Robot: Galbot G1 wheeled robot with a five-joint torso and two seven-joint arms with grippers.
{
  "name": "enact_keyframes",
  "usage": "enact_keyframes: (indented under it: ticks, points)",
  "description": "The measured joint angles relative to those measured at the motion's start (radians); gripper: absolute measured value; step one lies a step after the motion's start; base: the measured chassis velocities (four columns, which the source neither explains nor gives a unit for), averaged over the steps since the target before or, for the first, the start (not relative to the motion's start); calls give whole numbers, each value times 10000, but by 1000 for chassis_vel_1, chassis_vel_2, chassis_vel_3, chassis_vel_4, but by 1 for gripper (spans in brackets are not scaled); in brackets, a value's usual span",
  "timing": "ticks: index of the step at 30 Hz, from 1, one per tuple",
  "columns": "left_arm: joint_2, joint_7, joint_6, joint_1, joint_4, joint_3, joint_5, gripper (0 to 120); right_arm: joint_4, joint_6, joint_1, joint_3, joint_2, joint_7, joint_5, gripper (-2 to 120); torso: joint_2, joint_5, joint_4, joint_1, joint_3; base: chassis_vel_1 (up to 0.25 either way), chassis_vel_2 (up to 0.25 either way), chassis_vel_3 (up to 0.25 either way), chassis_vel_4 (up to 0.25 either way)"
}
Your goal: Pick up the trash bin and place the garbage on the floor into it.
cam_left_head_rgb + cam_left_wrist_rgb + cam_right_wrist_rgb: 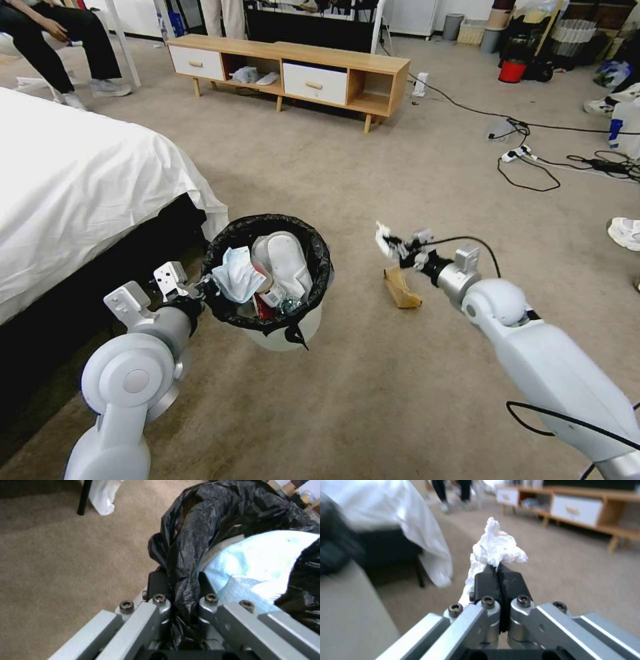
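The left end effector (pixel 200 288) clamps the rim of the trash bin (pixel 283 333) at its 9 o'clock. The right end effector (pixel 393 248), at the bin's 3 o'clock, grips a crumpled tissue (pixel 496 547); next, carry it over the opening and release.

A bed with a white sheet (pixel 73 180) draped over its edge fills the left side of the room. Against the far side stands a long low wooden cabinet (pixel 293 70) with two white drawers and open shelves between them. Over to the right, black cables (pixel 533 167) and a power strip (pixel 517 155) trail across the carpet, a red bucket (pixel 512 71) sits farther back, and a white sneaker (pixel 625 233) lies at the right edge.
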State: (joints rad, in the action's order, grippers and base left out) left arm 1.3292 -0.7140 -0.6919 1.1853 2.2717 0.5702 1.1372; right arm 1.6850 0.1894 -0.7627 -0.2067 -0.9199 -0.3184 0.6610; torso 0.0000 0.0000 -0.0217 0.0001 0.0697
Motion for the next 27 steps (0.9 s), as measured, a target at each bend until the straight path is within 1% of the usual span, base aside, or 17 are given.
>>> enact_keyframes:
  ticks: [1,2,3,4,6,7,9,10,11,12,14,20,27]
  points:
    - [29,0,-3,-10,-31,-39,1,4,328,-26,-45,-92,36,-116,103,0,0,0,-2,0,0,0,0,0,0]
    - [29,0,-3,-10,-31,-39,1,4,328,-26,-45,-92,36,-116,103,0,0,0,-2,0,0,0,0,0,0]
    - [57,3,-5,-25,-59,-80,-1,4,717,-113,-100,-150,93,-256,235,0,0,-1,-2,0,0,0,0,0,0]
    - [57,3,-5,-25,-59,-80,-1,4,717,-113,-100,-150,93,-256,235,0,0,-1,-2,0,0,0,0,0,0]
    - [84,21,-12,-59,-118,-132,-12,4,1413,-404,-195,-139,156,-792,461,0,0,-1,-1,0,0,0,0,0,0]
    - [84,21,-12,-59,-118,-132,-12,4,1413,-404,-195,-139,156,-792,461,0,0,-1,-1,0,0,0,0,0,0]
    - [80,32,-23,-61,-147,-168,-15,4,1658,-769,-168,-1,149,-1427,552,0,0,1,-1,1,0,0,0,0,0]
    - [80,32,-23,-61,-147,-168,-15,4,1658,-769,-168,-1,149,-1427,552,0,0,1,-1,1,0,0,0,0,0]
    - [74,42,-35,-58,-161,-196,-17,4,1792,-988,-75,135,121,-1865,612,0,0,0,-1,0,0,0,0,0,0]
    - [74,42,-35,-58,-161,-196,-17,4,1792,-988,-75,135,121,-1865,612,0,0,0,-1,0,0,0,0,0,0]
    - [87,58,-41,-38,-191,-237,-37,4,2009,-1148,167,484,89,-2244,816,0,0,-1,0,0,0,0,0,0,0]
    - [106,77,-47,-23,-205,-286,-43,4,2142,-1220,523,1005,69,-2427,1016,0,0,-1,0,0,0,0,0,0,0]
    - [140,124,-53,-22,-215,-327,-73,4,1877,-1273,1464,2465,-78,-2602,1165,0,0,-1,-2,0,0,0,0,0,0]
